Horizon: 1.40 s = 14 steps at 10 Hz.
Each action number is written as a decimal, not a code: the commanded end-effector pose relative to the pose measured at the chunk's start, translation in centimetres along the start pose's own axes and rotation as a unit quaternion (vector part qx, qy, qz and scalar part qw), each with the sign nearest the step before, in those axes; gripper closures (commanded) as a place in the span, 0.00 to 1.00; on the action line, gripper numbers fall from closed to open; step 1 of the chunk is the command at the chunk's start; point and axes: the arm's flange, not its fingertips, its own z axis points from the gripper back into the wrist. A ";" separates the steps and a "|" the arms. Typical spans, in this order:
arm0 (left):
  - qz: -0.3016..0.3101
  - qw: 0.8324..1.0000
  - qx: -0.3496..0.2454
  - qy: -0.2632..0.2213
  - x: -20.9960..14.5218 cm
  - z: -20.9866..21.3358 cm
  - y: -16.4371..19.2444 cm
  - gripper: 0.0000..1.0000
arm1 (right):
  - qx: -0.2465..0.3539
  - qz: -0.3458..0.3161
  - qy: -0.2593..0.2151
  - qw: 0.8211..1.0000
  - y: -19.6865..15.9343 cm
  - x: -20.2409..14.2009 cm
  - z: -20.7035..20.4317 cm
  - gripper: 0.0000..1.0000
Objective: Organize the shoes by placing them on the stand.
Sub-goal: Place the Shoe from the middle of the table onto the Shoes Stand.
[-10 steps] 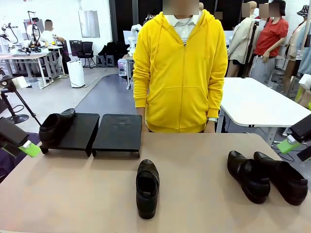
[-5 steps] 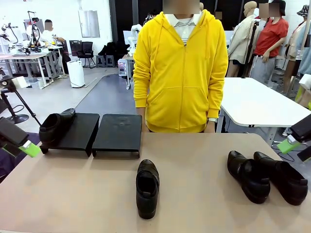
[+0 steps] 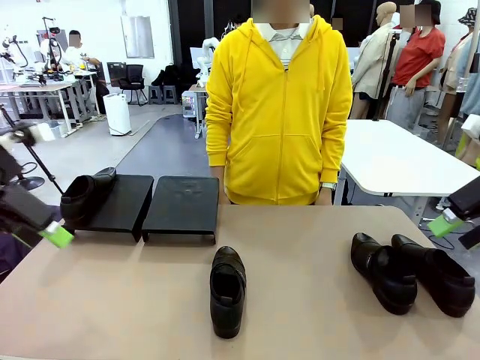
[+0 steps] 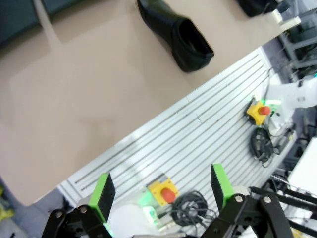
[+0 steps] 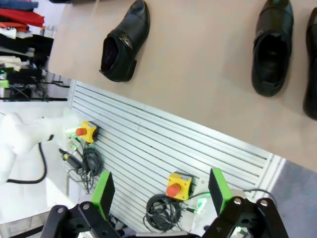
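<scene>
One shoe (image 3: 86,196) sat on the left tray of the stand (image 3: 180,206), three left to go: middle shoe (image 3: 227,289) and right pair (image 3: 384,274) on the table (image 3: 112,300), left gripper (image 4: 161,186) and right gripper (image 5: 161,191) both spread, empty.

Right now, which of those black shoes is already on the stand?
The far-left shoe, sitting on the stand, left tray. The other three lie on the table: a middle shoe and a right-hand pair.

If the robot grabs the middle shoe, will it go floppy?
Probably not: the shoe holds its shape lying there, so it looks stiff. Its shiny leather might slip when squeezed. Sitting flat on its sole, it likely won't roll.
</scene>
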 end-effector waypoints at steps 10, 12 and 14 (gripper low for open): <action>0.138 0.979 0.133 0.068 17.2 -25.8 -7.1 0.00 | 0.008 0.009 -0.004 1.000 0.0 0.4 0.4 0.00; 0.141 0.976 0.144 0.083 16.9 -28.3 -7.3 0.00 | 0.008 0.009 -0.004 1.000 0.0 0.4 0.4 0.00; 0.144 0.971 0.170 0.091 16.3 -30.3 -7.0 0.00 | 0.008 0.009 -0.004 1.000 0.0 0.4 0.4 0.00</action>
